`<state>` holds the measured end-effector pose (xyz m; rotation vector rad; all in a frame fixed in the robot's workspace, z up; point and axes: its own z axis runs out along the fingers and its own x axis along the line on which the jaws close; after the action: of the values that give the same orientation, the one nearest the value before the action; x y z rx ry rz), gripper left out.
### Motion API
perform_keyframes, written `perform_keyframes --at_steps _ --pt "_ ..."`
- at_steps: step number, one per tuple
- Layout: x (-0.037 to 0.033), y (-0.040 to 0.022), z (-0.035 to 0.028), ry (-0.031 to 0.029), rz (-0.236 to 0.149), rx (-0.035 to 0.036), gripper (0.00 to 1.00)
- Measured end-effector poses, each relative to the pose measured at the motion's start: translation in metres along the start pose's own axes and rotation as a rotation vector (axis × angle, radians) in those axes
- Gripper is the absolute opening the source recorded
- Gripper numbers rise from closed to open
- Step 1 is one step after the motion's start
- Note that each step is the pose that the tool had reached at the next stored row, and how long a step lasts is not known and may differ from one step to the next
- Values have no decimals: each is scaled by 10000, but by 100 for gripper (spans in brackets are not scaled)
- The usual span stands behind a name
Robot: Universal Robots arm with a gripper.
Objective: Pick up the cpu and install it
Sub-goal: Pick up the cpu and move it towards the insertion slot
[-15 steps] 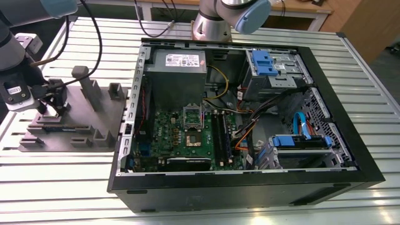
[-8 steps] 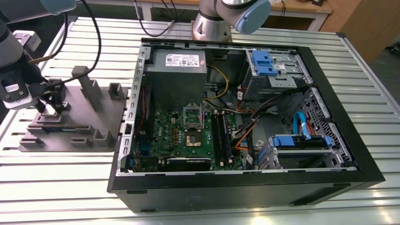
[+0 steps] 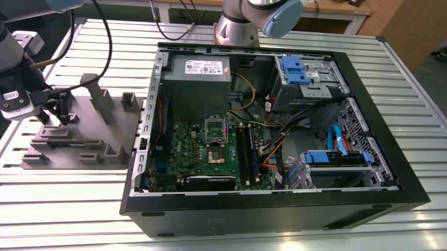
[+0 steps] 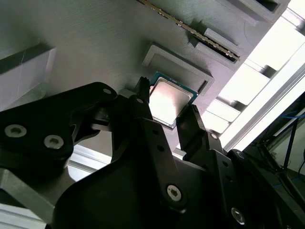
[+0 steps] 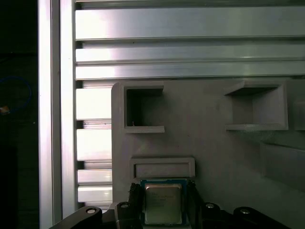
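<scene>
Claw (image 4: 167,106) hangs over the slatted desk (image 3: 412,104), well apart from the open computer case (image 3: 265,209), low at the grey holder block (image 3: 91,130). The motherboard socket (image 3: 214,155) sits bare. Its fingers (image 4: 147,119) pinch the cpu (image 5: 163,205) by opposite edges at the block: gripped, not yet carried or installed.

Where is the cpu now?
In both wrist views the cpu lies on the grey tray, at the pincer; the tray sits at the exterior view's left, beside the case.

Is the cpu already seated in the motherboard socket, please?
No, the cpu lies in a recess of the grey holder.
</scene>
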<state>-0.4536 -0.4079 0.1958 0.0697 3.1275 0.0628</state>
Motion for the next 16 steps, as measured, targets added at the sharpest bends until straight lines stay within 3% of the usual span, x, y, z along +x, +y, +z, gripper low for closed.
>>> perform_keyframes --at_steps 14,16 --pt "0 1 -26 0 0 0 47" --pt "-1 3 -66 0 0 0 47"
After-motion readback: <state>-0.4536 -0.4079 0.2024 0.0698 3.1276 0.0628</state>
